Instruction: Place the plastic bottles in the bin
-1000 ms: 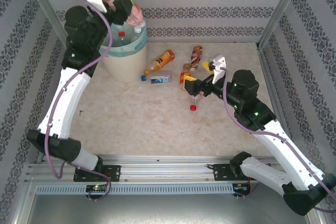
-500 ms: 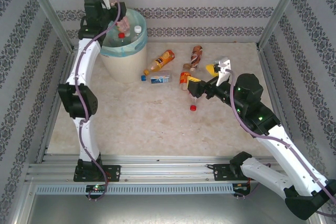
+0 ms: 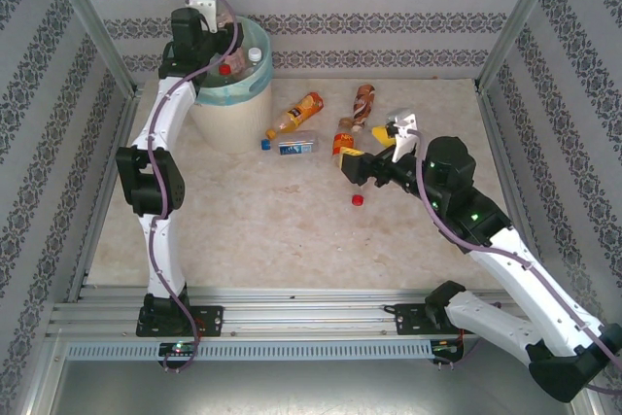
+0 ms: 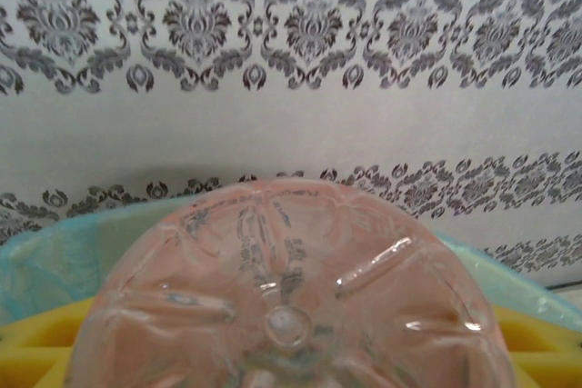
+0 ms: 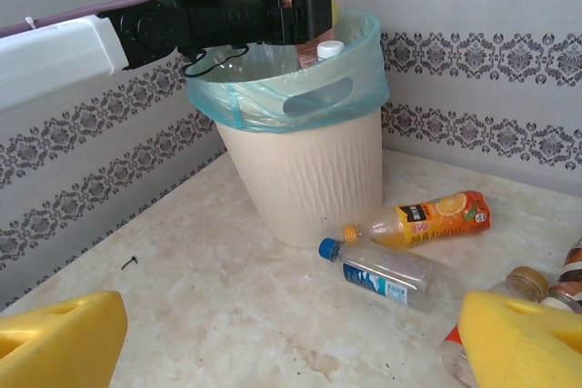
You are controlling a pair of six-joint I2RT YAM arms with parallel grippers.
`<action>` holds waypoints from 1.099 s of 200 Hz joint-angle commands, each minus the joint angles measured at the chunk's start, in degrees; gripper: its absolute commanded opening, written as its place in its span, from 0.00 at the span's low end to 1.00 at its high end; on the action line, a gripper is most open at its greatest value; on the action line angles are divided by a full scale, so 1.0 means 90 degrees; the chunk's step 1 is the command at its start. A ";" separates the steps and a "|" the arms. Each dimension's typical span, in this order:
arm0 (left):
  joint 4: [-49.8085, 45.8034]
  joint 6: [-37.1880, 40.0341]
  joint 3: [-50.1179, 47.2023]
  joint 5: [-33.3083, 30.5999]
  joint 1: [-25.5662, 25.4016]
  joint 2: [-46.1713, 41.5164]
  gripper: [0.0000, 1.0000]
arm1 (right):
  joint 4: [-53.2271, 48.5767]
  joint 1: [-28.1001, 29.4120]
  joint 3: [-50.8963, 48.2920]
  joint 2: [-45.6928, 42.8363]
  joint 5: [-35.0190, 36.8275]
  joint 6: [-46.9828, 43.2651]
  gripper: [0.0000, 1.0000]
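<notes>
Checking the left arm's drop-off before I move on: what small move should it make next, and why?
Probably open the left tool and release. It grips the pink bottle, base toward its camera, above the bin, whose teal-lined rim shows below and behind the bottle, so the bottle should fall inside.

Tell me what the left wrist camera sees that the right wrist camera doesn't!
Left wrist camera: the ribbed bottom of the pink bottle very close up, squeezed in the left gripper. Right wrist camera: the whole bin from the side, an orange bottle and a blue-capped bottle lying on the table, and the open right gripper. Both: the bin's teal bag and the patterned wallpaper.
</notes>
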 commanded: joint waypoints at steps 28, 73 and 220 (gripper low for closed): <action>-0.0579 0.0105 0.0109 0.0194 -0.0037 0.0018 0.66 | 0.0000 0.0098 0.0313 0.0374 -0.0035 0.0079 0.93; -0.1610 -0.0395 0.2316 0.0139 -0.0028 -0.0072 0.83 | 0.0039 0.0175 0.0496 0.0670 -0.0056 0.0061 0.92; -0.3072 -0.0765 0.2652 0.0068 0.0054 0.0716 0.31 | -0.0035 0.0308 0.0537 0.1134 0.0256 0.0208 0.90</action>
